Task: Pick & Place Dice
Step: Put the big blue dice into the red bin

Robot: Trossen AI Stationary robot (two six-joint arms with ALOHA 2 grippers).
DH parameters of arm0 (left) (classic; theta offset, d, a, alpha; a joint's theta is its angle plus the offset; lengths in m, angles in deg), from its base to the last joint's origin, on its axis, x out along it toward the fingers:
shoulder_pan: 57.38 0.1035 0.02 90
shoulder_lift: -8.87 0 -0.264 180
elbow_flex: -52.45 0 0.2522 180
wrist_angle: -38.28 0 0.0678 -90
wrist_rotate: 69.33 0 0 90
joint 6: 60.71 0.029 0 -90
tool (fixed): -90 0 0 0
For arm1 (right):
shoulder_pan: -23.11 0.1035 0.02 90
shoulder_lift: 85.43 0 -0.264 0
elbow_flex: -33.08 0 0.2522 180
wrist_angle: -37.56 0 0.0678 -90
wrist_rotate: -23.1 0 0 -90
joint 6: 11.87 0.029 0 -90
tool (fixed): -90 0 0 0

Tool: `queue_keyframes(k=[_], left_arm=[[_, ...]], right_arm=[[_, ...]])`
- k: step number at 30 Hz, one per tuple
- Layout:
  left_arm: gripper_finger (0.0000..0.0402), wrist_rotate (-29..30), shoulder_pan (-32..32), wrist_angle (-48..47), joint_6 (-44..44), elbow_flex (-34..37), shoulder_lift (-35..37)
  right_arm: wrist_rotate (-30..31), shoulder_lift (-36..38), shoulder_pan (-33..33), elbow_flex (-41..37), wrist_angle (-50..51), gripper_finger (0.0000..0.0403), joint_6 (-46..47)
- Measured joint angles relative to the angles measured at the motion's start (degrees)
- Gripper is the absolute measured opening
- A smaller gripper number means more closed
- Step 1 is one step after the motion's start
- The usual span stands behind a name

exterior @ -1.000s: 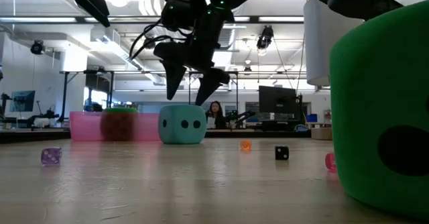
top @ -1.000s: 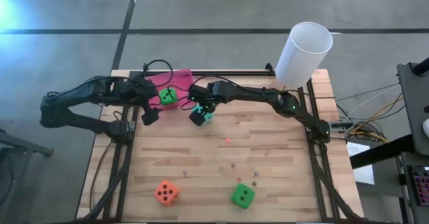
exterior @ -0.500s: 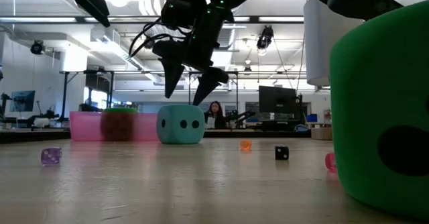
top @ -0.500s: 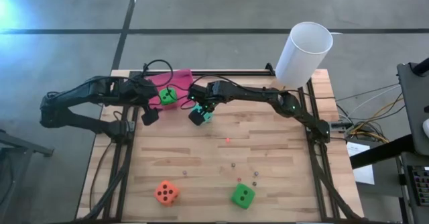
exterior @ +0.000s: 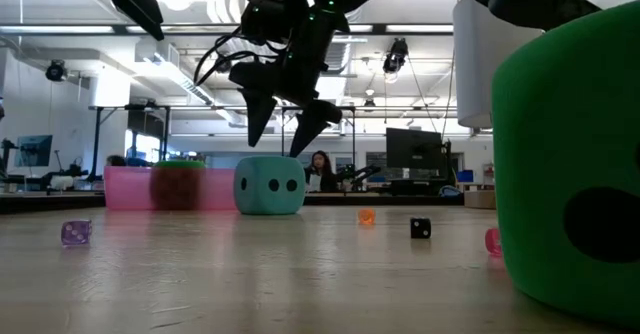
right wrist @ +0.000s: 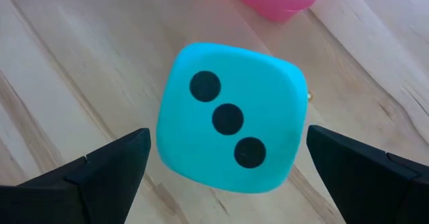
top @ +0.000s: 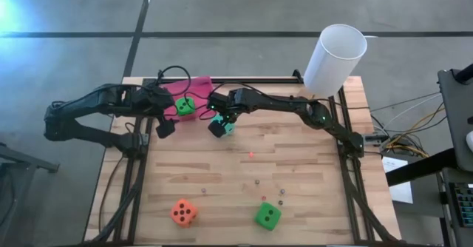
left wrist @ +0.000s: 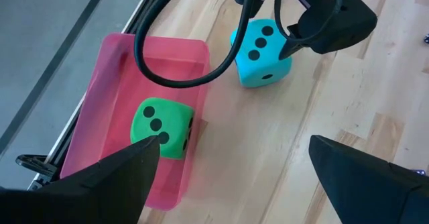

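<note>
The teal die (top: 224, 127) rests on the table beside the pink tray (top: 194, 88); its three-pip face shows in the right wrist view (right wrist: 231, 117). My right gripper (exterior: 278, 142) hangs open just above the teal die (exterior: 270, 185), fingers pointing down, one to each side, not touching it. One green die (left wrist: 163, 128) sits inside the pink tray (left wrist: 110, 117). My left gripper (left wrist: 234, 177) is open and hovers at the tray's near side (top: 164, 123). The orange die (top: 184, 211) and the second green die (top: 267, 216) lie near the table's near edge.
A tall white cylinder (top: 336, 58) stands at the table's far right corner. Tiny dice lie scattered mid-table (top: 251, 155) (top: 256, 180) (top: 281, 193). The near green die (exterior: 570, 164) fills the right of the low view. A black cable (left wrist: 167, 56) loops above the tray.
</note>
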Motion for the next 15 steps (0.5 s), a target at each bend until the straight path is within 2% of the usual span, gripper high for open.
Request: queue_keyframes(k=[15], left_arm=[[0.0383, 0.0, -0.01, 0.0, -0.02, 0.0, -0.01]], right_arm=[[-0.45, 0.05, -0.02, -2.76, -1.23, 0.04, 0.35]])
